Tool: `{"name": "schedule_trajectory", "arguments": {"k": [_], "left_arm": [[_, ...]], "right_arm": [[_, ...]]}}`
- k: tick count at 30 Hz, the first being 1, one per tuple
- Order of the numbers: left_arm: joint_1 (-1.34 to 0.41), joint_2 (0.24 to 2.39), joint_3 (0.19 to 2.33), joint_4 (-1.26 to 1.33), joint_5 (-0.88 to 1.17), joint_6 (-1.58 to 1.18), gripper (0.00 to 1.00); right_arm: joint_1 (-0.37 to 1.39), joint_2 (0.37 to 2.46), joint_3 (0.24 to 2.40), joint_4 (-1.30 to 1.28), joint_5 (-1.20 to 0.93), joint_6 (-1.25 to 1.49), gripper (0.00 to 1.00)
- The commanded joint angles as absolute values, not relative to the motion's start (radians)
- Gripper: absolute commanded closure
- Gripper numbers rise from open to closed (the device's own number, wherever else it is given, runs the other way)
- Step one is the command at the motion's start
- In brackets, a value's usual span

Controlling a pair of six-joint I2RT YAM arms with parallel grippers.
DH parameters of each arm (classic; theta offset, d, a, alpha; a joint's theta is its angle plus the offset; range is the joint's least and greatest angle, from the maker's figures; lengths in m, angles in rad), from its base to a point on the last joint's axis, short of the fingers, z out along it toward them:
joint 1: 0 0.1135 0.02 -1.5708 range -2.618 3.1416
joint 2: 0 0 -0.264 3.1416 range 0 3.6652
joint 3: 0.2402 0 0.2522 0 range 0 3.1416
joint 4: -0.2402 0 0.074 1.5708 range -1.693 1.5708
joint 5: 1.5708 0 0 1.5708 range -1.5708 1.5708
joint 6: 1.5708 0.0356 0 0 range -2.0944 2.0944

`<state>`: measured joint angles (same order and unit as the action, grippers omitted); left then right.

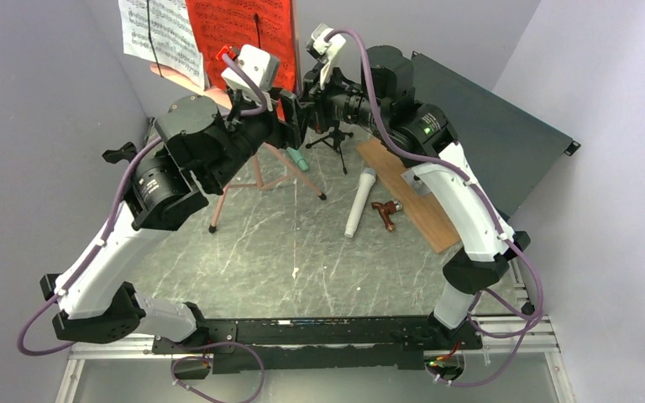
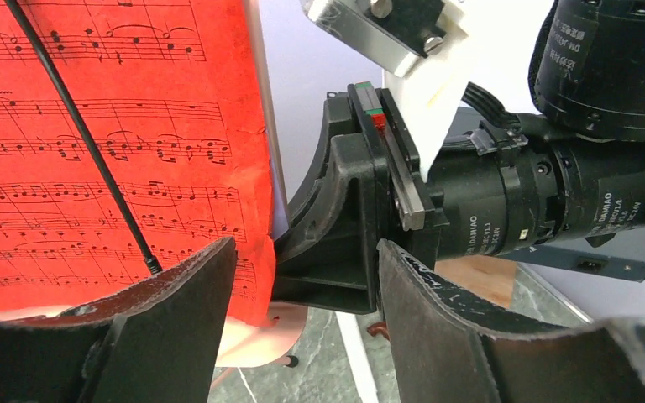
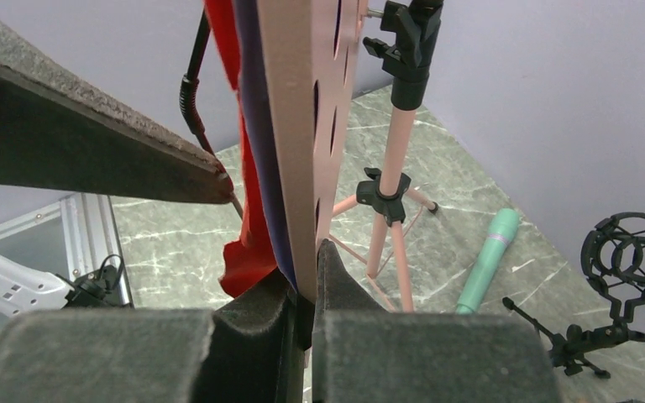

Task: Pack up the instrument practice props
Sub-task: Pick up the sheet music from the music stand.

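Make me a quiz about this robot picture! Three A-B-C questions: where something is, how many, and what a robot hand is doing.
1. The right gripper is: A wide open; B shut on the music stand's edge; C holding a microphone.
2. Microphones lying on the table: A one; B four; C two.
3. The white microphone lies: A beside the wooden board; B on the music stand; C under the table.
Answers: 1 B: it pinches the stand's pink edge. 2 C: one green microphone, one white. 3 A: it lies on the table next to the board.
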<state>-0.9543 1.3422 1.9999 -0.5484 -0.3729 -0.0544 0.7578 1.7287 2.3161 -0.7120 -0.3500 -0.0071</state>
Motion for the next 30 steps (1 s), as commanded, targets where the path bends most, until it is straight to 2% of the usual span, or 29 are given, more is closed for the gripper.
{"name": "schedule_trajectory", "arguments": {"k": [1, 8, 17, 23, 30], "left_arm": [[-1.010, 1.333, 1.988, -0.435, -0.533, 0.058, 0.33], [-1.084, 1.351, 1.968, -0.346, -0.705, 0.176, 0.44], [-1.092, 1.270, 1.914, -0.340, -0.611, 0.166, 0.43], [-1.092, 1.286, 1.919, -0.359, -0.638, 0.189, 0.43], [-1.092, 1.304, 1.912, -0.336, -0.670, 0.228, 0.43]], "right_arm": [[0.769, 1.722, 2.332, -0.666, -0.402, -0.008, 1.00], [0.768, 1.719, 2.326, -0.666, -0.408, -0.007, 1.00], [0.768, 1.713, 2.321, -0.672, -0.413, -0.022, 1.00], [0.769, 1.703, 2.321, -0.677, -0.421, -0.032, 0.85], [0.769, 1.690, 2.319, -0.682, -0.428, -0.038, 0.75]]}}
